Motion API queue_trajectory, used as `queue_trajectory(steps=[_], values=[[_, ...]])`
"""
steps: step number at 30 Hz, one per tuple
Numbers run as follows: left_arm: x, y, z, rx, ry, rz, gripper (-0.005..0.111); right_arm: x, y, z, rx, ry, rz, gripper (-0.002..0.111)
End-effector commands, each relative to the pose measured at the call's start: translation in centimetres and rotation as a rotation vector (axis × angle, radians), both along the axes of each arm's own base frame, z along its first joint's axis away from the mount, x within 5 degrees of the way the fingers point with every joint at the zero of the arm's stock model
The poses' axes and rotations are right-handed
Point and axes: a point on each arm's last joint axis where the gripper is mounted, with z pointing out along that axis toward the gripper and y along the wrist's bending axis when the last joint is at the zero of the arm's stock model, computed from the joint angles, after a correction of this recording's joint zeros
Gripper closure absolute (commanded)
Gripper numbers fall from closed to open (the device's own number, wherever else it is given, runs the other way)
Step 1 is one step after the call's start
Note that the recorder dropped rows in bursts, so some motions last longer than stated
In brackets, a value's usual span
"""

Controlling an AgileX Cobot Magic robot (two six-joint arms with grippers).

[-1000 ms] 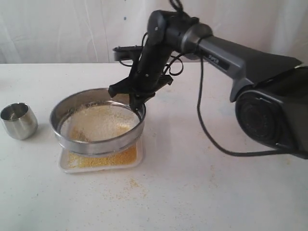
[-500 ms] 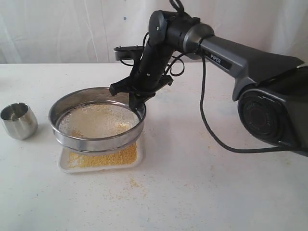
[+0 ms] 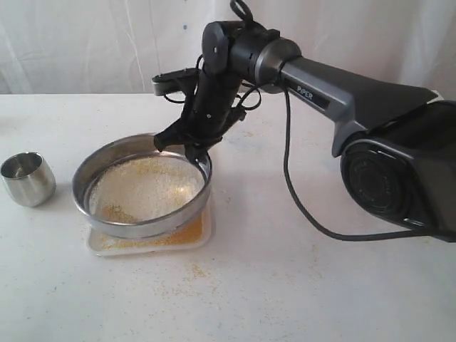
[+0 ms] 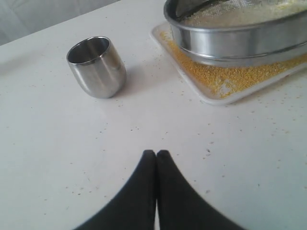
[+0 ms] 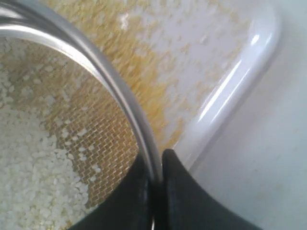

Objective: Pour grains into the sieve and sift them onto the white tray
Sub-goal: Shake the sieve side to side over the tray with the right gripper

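Steel cup [image 3: 27, 178] stands at the left, looking empty, and the left gripper [image 4: 156, 154] hangs near it over the table [image 3: 320, 285], jaws pressed together on nothing. To its right the sieve [image 3: 142, 226] sits over the white tray [image 3: 207, 229], seemingly lifted just clear of it, with pale grains [image 3: 146, 187] spread on the mesh and finer golden ones lying in the tray below. The right gripper [image 3: 194, 151] is clamped on the sieve's far-right rim, so sifting looks under way; the next move calls for gentle shakes kept within the tray's rim.
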Motion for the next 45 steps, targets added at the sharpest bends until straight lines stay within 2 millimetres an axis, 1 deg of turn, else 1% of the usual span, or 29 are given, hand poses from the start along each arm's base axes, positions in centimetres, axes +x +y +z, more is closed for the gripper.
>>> queue_trajectory(steps=[1,2,4,6,9,12,15,16,17,19,20,21,23,24,27,28,29,31,32,33,34,35,36,37,38,39,40,41,45], values=[[0.0,0.0,-0.1,0.001,0.001,-0.005,0.107,3.4,-2.8,4.8,0.127,-0.229,-0.427,0.108],[0.0,0.0,-0.1,0.001,0.001,-0.005,0.107,2.8,-2.6,4.6,0.122,-0.151,-0.381,0.108],[0.0,0.0,-0.1,0.001,0.001,-0.005,0.107,0.8,-2.0,3.8,0.050,-0.014,-0.075,0.108],[0.0,0.0,-0.1,0.001,0.001,-0.005,0.107,0.7,-1.5,2.9,0.009,-0.038,0.052,0.108],[0.0,0.0,-0.1,0.001,0.001,-0.005,0.107,2.1,-2.7,3.1,0.023,-0.087,-0.133,0.108],[0.0,0.0,-0.1,0.001,0.001,-0.005,0.107,2.0,-3.5,3.1,0.056,0.012,-0.253,0.108],[0.0,0.0,-0.1,0.001,0.001,-0.005,0.107,0.4,-0.7,2.8,0.181,0.073,0.019,0.108],[0.0,0.0,-0.1,0.001,0.001,-0.005,0.107,0.0,-0.1,2.6,0.162,0.035,0.130,0.108],[0.0,0.0,-0.1,0.001,0.001,-0.005,0.107,0.4,-0.8,2.4,0.083,0.005,0.095,0.108],[0.0,0.0,-0.1,0.001,0.001,-0.005,0.107,2.9,-3.4,2.4,-0.022,-0.114,-0.275,0.108],[0.0,0.0,-0.1,0.001,0.001,-0.005,0.107,3.4,-4.3,2.3,0.018,-0.080,-0.439,0.108],[0.0,0.0,-0.1,0.001,0.001,-0.005,0.107,3.3,-4.0,2.3,0.116,0.004,-0.425,0.108],[0.0,0.0,-0.1,0.001,0.001,-0.005,0.107,1.3,-0.9,2.5,0.339,0.154,-0.067,0.108],[0.0,0.0,-0.1,0.001,0.001,-0.005,0.107,0.3,0.1,2.0,0.258,0.090,0.126,0.108],[0.0,0.0,-0.1,0.001,0.001,-0.005,0.107,2.6,-3.0,0.7,-0.040,-0.043,-0.290,0.108],[0.0,0.0,-0.1,0.001,0.001,-0.005,0.107,2.6,-3.3,0.7,-0.029,-0.011,-0.308,0.108],[0.0,0.0,-0.1,0.001,0.001,-0.005,0.107,2.3,-2.9,0.7,0.025,0.041,-0.236,0.108],[0.0,0.0,-0.1,0.001,0.001,-0.005,0.107,0.5,-0.3,1.1,0.180,0.084,0.096,0.108],[0.0,0.0,-0.1,0.001,0.001,-0.005,0.107,1.2,-1.3,0.7,0.036,0.022,0.027,0.108],[0.0,0.0,-0.1,0.001,0.001,-0.005,0.107,3.1,-4.1,0.3,-0.083,-0.049,-0.364,0.108],[0.0,0.0,-0.1,0.001,0.001,-0.005,0.107,3.1,-4.2,0.3,-0.038,-0.004,-0.378,0.108],[0.0,0.0,-0.1,0.001,0.001,-0.005,0.107,1.5,-1.7,0.8,0.198,0.138,-0.050,0.108],[0.0,0.0,-0.1,0.001,0.001,-0.005,0.107,0.7,-0.3,1.0,0.252,0.132,0.071,0.108],[0.0,0.0,-0.1,0.001,0.001,-0.005,0.107,0.9,-0.9,0.4,0.071,0.043,0.061,0.108],[0.0,0.0,-0.1,0.001,0.001,-0.005,0.107,2.1,-2.2,0.1,-0.042,-0.020,-0.141,0.108],[0.0,0.0,-0.1,0.001,0.001,-0.005,0.107,2.8,-3.4,-0.2,-0.021,0.026,-0.331,0.108],[0.0,0.0,-0.1,0.001,0.001,-0.005,0.107,1.7,-2.1,0.2,0.103,0.104,-0.091,0.108],[0.0,0.0,-0.1,0.001,0.001,-0.005,0.107,1.3,-1.3,0.4,0.158,0.109,0.003,0.108],[0.0,0.0,-0.1,0.001,0.001,-0.005,0.107,1.0,-1.2,1.1,0.137,0.102,-0.060,0.108]])
